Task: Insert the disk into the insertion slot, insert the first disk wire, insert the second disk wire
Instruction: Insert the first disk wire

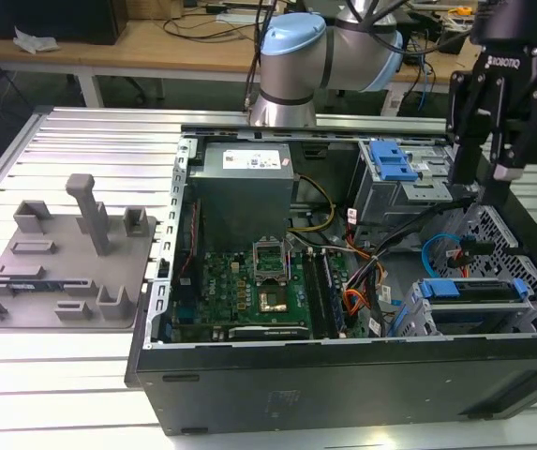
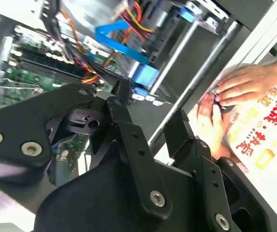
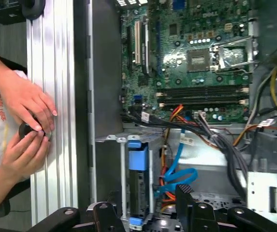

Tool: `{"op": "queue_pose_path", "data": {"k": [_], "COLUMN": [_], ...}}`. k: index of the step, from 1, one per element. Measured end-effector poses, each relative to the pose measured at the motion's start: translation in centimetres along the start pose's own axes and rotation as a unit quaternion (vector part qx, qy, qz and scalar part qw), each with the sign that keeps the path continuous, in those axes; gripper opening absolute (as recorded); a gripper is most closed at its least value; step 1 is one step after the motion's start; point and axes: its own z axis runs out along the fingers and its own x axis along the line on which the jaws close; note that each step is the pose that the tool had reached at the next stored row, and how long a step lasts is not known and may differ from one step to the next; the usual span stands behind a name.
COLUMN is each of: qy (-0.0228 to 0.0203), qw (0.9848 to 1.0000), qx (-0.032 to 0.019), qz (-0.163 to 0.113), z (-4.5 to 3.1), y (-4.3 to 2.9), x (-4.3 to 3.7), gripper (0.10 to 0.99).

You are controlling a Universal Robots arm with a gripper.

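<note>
Two spots unclear: where the blue cable (image 3: pixel 179 166) plugs in, and the end of the disk (image 3: pixel 138 164) behind your gripper (image 3: pixel 143 198). Disk sits in the slot (image 3: pixel 110 169); fingers (image 3: pixel 184 195) wide apart, holding nothing.

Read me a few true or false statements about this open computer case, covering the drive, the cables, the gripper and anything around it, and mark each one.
1. The disk sits in the insertion slot. True.
2. The gripper grips the second disk wire. False: it is open and empty, above the case.
3. A person's hands are at the table beside the case. True.
4. The grey fixture tray lies inside the case. False: it lies on the table, at the exterior view's left of the case.
</note>
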Motion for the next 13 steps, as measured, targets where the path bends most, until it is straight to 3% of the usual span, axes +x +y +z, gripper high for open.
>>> {"op": "queue_pose_path", "data": {"k": [3, 6, 10, 13], "qy": [0.0036, 0.0058, 0.0057, 0.0058], "qw": [1.0000, 1.0000, 1.0000, 1.0000], "qx": [0.0006, 0.0011, 0.0010, 0.0011], "qz": [0.000, 0.000, 0.000, 0.000], "z": [-0.21, -0.13, -0.12, 0.49], "y": [0.00, -0.20, -0.22, -0.26], "x": [-1.02, -1.11, -1.11, -1.29], "gripper": [0.561, 0.561, 0.561, 0.561]}}
